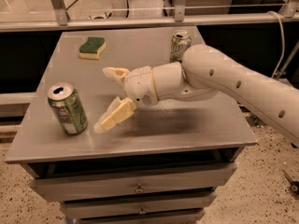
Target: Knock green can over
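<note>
The green can (68, 108) stands upright near the front left of the grey table (177, 125), its silver top open to view. My gripper (105, 98) is open, with one cream finger (114, 73) to the rear and the other finger (113, 117) low near the table. It hovers just right of the green can, a short gap away and not touching it. The white arm reaches in from the right.
A paler silver-white can (179, 45) stands at the back right, partly behind my arm. A green and yellow sponge (92, 48) lies at the back left. Drawers sit under the table top. A rail runs behind the table.
</note>
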You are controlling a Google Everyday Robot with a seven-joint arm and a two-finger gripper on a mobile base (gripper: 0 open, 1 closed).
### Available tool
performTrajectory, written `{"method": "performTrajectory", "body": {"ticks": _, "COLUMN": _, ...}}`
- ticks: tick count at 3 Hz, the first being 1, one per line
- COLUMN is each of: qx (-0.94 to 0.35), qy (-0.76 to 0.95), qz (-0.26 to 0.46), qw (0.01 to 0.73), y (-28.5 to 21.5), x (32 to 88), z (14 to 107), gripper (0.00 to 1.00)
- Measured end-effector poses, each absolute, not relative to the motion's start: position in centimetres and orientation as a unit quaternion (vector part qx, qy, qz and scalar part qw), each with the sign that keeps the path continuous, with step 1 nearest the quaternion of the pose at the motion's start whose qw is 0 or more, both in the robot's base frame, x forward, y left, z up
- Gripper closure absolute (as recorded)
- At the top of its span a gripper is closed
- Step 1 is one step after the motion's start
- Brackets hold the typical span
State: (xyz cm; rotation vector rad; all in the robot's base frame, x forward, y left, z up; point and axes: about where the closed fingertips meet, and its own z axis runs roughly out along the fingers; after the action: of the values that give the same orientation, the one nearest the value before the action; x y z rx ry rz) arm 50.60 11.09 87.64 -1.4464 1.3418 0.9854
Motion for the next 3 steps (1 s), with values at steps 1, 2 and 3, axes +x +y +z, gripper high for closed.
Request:
{"method": "performTrajectory", "body": {"ticks": 1, "qx": -0.582, "qy": 0.519, "qz": 0.422, "qw": 0.462, "y": 13.9, "x": 49.6, "z": 88.2, "gripper": 0.00}}
{"method": "performTrajectory", "body": {"ticks": 2, "qx": -0.583, "qy": 0.503, "qz": 0.441, "qw": 0.461, "y": 16.4, "x": 48.2, "z": 88.0, "gripper": 0.15}}
{"method": "performTrajectory", "body": {"ticks": 3, "qx": -0.583, "qy": 0.501, "qz": 0.446, "qw": 0.458, "y": 17.5, "x": 47.5, "z": 87.4, "gripper": 0.38}}
